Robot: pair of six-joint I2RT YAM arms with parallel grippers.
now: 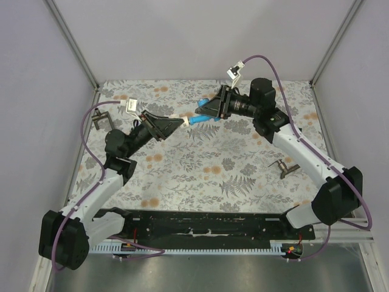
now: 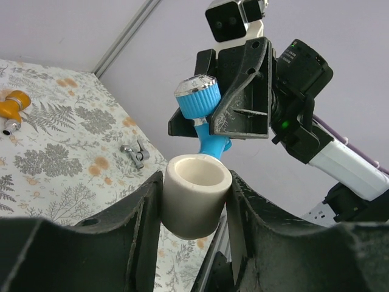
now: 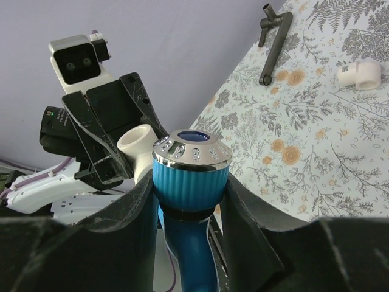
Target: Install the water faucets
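Note:
Both arms meet above the middle of the table. My right gripper [image 3: 189,182] is shut on the ribbed knob of the bright blue faucet [image 3: 191,176], whose bent spout hangs down between the fingers. My left gripper [image 2: 194,185] is shut on a white stubby fitting [image 2: 193,194], open end up. In the left wrist view the blue faucet's [image 2: 200,109] lower end sits right at the far rim of the fitting. From above, the blue faucet [image 1: 196,120] and white fitting [image 1: 183,123] touch end to end between the left gripper [image 1: 176,126] and right gripper [image 1: 204,112]. An orange faucet [image 2: 12,109] lies on the table.
Dark metal brackets lie at the left [image 1: 100,118] and right [image 1: 284,167] of the floral table [image 1: 200,176]. Another white fitting [image 3: 363,74] and a dark bracket [image 3: 273,36] show in the right wrist view. A small grey metal piece [image 2: 135,152] lies near the orange faucet.

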